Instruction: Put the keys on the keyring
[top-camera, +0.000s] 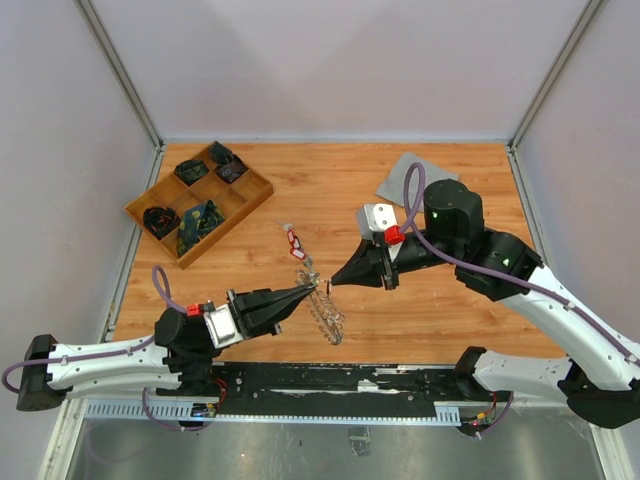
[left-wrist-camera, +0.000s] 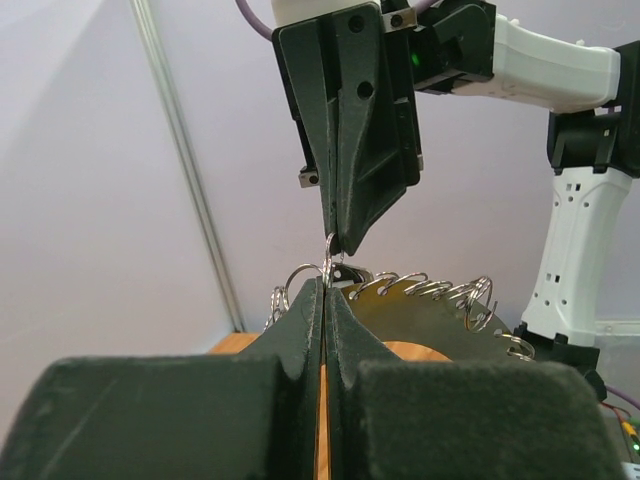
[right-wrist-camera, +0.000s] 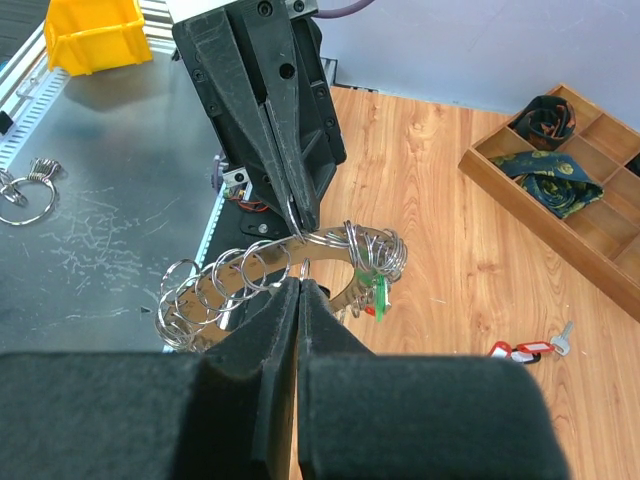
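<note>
The keyring (top-camera: 326, 312) is a silver ring fringed with small split rings, held tilted above the table between both grippers. My left gripper (top-camera: 318, 290) is shut on one small split ring at its rim (left-wrist-camera: 330, 262). My right gripper (top-camera: 333, 284) meets it tip to tip and is shut on a small ring too (right-wrist-camera: 298, 268). A key with a green tag (right-wrist-camera: 380, 292) hangs on the keyring (right-wrist-camera: 250, 272). A key with a red tag (top-camera: 294, 241) lies on the wood behind the grippers; it also shows in the right wrist view (right-wrist-camera: 525, 350).
A wooden compartment tray (top-camera: 230, 228) with dark items stands at the back left, and shows in the right wrist view (right-wrist-camera: 522, 205). A grey cloth square (top-camera: 410, 178) lies at the back right. Loose rings (right-wrist-camera: 25, 190) and a yellow bin (right-wrist-camera: 95, 30) sit on the metal bench beyond the table's near edge.
</note>
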